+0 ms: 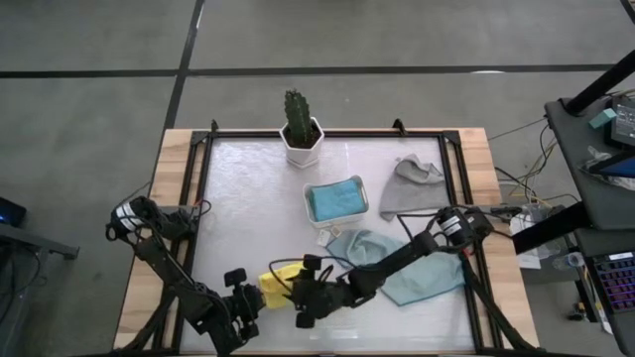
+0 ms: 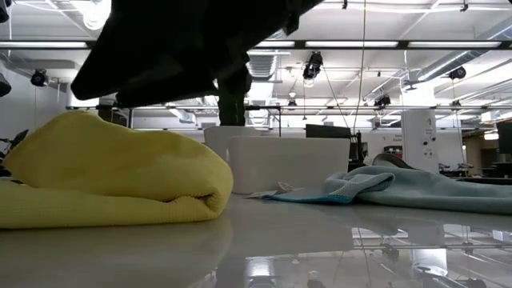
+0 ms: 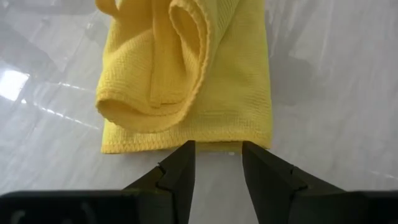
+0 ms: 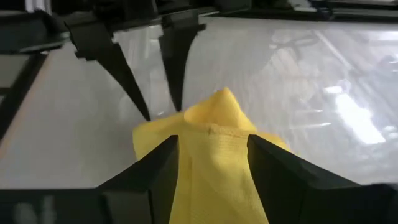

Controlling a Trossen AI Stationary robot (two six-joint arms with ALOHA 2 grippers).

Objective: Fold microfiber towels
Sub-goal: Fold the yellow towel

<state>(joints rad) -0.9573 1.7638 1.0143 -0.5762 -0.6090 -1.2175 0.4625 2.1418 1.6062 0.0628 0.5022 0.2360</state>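
My right gripper (image 4: 211, 165) has its fingers around a raised ridge of the yellow towel (image 4: 211, 134), closing on it. My left gripper (image 3: 217, 165) stands parted just short of the towel's near hem, to the left of the towel.

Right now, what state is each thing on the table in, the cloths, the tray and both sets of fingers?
Yellow microfiber towel: loosely folded, bunched.
Bright blue towel: folded, inside white rectangular plastic tray.
Pale teal towel: spread flat, unfolded.
Grey towel: crumpled.
Left gripper: fingers open, at the yellow towel's edge.
Right gripper: fingers astride yellow towel.
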